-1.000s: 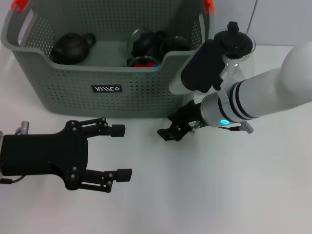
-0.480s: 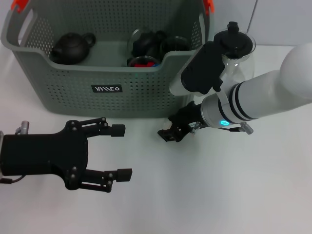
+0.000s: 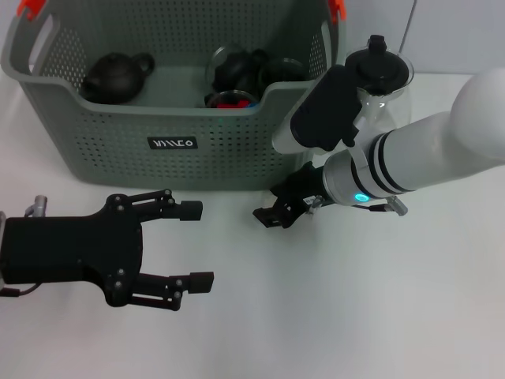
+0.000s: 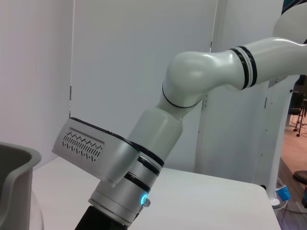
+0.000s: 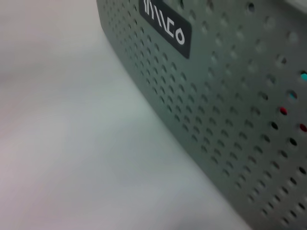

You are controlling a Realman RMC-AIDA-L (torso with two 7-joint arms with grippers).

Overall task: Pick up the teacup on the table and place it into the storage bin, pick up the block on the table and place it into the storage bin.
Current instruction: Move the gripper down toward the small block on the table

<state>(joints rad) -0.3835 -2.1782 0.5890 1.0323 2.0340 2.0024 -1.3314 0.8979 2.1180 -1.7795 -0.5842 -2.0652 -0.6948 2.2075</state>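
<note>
My right gripper [image 3: 272, 212] sits low at centre frame of the head view, just in front of the storage bin [image 3: 118, 150]; whether its fingers are apart or closed I cannot tell. My left gripper [image 3: 189, 246] rests at lower left, fingers spread wide and holding nothing. The bin fills the upper left, its black label [image 3: 174, 144] facing me, with a dark teapot [image 3: 116, 77] and other dark teaware [image 3: 245, 71] inside. A glass teapot with black lid [image 3: 379, 71] stands at upper right, beside the bin. The right wrist view shows the bin's perforated wall [image 5: 230, 105] close by.
</note>
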